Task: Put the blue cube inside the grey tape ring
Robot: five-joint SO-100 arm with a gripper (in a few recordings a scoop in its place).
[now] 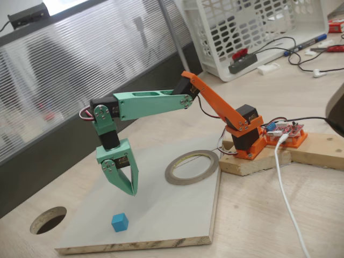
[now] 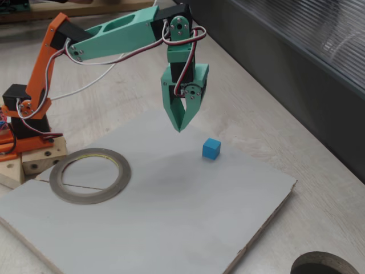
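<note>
While the two green fingers are meeting at their tips, holding nothing, the gripper (image 1: 131, 192) (image 2: 181, 128) is hanging point-down above the board (image 1: 161, 215) (image 2: 171, 217), clear of its surface. The cube (image 1: 120, 222) (image 2: 211, 148) is sitting on the board near the fingertips but apart from them: nearer the camera in one fixed view, to the right in the other. The ring (image 1: 192, 167) (image 2: 89, 175) is lying flat, well apart from the cube, beside the arm's wooden base (image 1: 252, 161) (image 2: 34, 162), its opening empty.

My judgement: with the fingers this narrow, a descent is likely to poke or skid the small cube across the smooth board rather than straddle it. Since the tips are hanging off to one side of the cube, lowering without first shifting over risks clipping one edge and tipping it away.
</note>
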